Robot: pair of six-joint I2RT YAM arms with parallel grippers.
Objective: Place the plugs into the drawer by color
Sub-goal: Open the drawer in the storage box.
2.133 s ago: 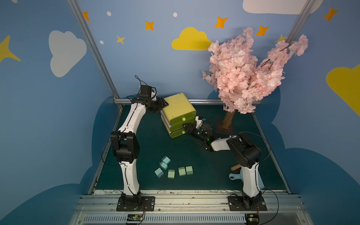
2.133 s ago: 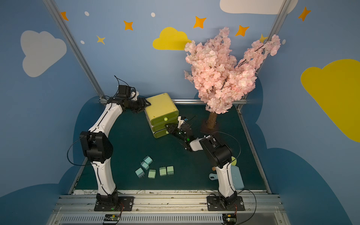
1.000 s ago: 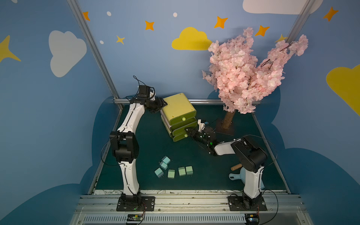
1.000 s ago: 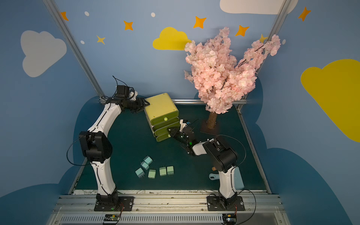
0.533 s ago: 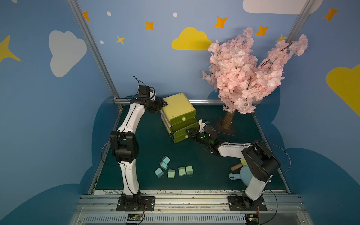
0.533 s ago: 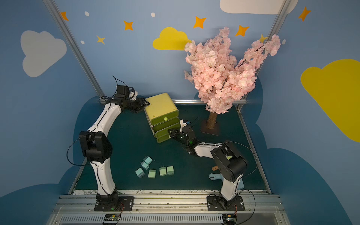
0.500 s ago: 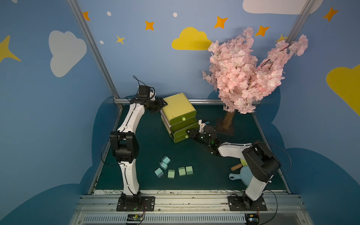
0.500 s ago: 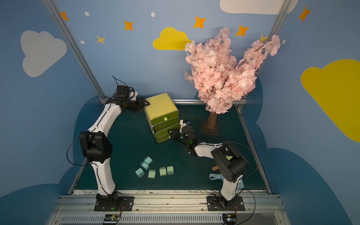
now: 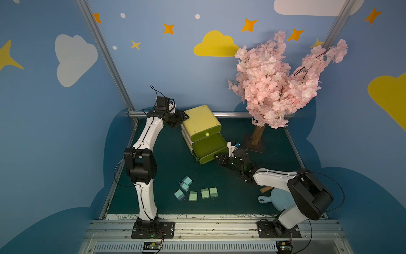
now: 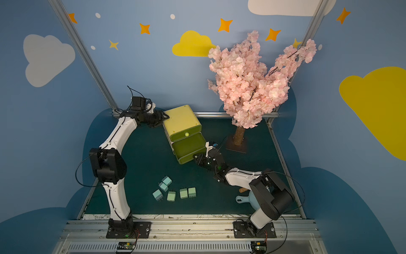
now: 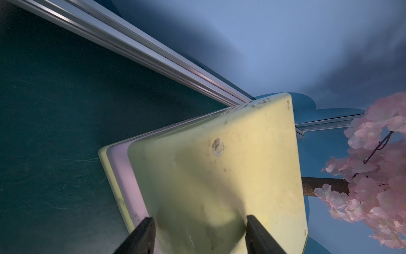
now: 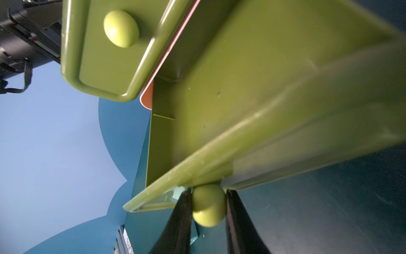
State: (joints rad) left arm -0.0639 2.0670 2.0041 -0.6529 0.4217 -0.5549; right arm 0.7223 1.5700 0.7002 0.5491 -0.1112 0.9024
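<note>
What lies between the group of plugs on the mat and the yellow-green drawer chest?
Nothing: only bare green mat separates the plugs from the drawer chest, in both top views.

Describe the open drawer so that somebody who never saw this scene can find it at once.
Beside the pink blossom tree stands a yellow-green chest of three drawers. Take the middle drawer: only its inside shows, and the jaws of the right arm grip its knob.
</note>
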